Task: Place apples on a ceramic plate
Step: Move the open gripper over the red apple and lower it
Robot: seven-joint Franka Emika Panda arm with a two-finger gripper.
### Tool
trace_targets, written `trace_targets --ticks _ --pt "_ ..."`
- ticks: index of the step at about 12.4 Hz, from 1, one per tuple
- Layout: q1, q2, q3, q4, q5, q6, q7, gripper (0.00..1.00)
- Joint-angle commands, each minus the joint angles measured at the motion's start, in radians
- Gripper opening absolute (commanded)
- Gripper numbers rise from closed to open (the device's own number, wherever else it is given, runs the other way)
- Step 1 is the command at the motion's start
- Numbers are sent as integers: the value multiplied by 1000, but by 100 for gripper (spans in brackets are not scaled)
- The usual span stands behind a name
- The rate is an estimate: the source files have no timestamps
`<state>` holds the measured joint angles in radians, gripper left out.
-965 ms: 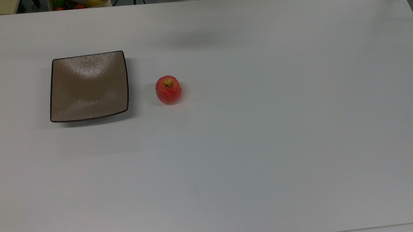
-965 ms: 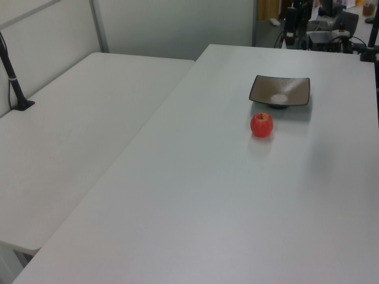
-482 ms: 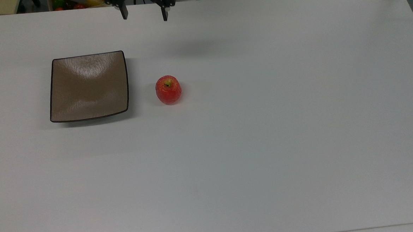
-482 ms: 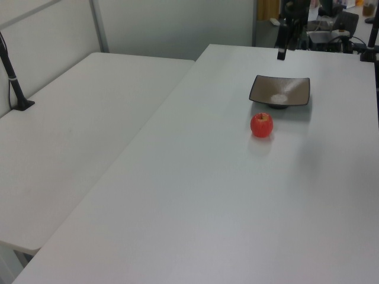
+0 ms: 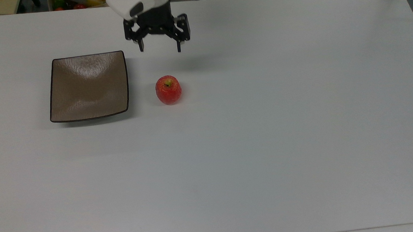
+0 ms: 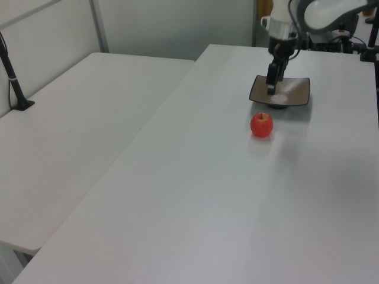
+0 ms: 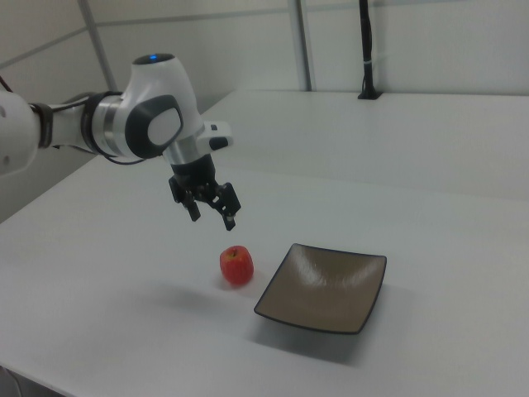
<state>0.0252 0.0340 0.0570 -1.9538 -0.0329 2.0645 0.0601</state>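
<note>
White matte table point(image 5: 264, 144) carries 1 plate and 1 apple, w/ a black post point(image 7: 365, 50) at its far edge in the right view and a bin of coloured items point(image 5: 76, 2) past the edge in the top view. Arm point(image 7: 124, 124), white w/ dark joints, hangs its black gripper point(image 5: 160, 49) above the table, fingers spread and holding nothing, nothing between it and the fruit. Square glossy taupe plate point(image 5: 88, 87), thin dark rim, upturned corners, sits bare; small round red apple point(image 5: 168, 89), speckled, yellow-green stem dimple up, rests on the table just beside the plate on the top view's right, not touching.
</note>
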Motion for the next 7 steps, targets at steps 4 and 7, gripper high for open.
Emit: trace_targets --ticks 4,7 --pt "27 144 0 33 -91 71 55 100" --pt "25 196 0 45 -133 100 87 100"
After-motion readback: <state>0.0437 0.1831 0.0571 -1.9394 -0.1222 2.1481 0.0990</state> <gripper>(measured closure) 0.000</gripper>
